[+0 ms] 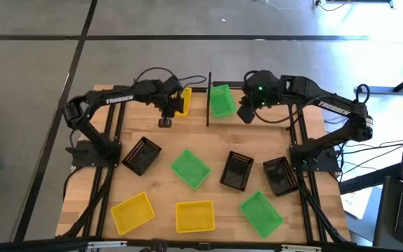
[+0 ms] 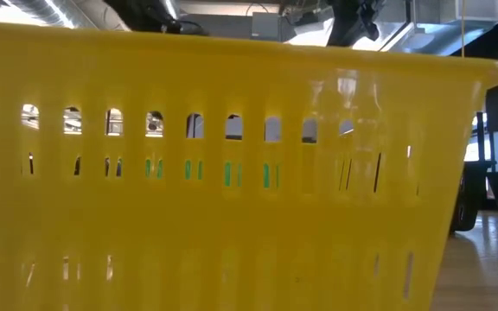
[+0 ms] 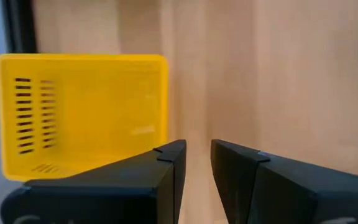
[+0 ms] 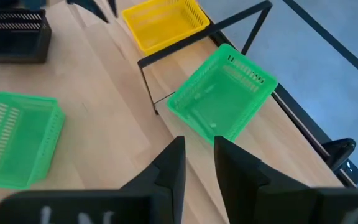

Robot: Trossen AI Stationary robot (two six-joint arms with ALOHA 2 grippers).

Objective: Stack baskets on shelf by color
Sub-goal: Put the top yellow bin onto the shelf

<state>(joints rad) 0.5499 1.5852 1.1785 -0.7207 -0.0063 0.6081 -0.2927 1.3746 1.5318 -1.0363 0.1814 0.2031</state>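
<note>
The shelf stands along the table's far edge. One green basket rests on its board by its bottom and one yellow basket stands on the table just left of the shelf, a black post between them. My left gripper hovers just left of the yellow basket, fingers a little apart and holding nothing. My right gripper hangs just right of and nearer than the green basket, also narrowly open and holding nothing. The other baskets lie on the table.
On the table lie three black baskets, two green ones and three yellow ones. One yellow basket fills the low view. Bare shelf board lies to the green basket's right.
</note>
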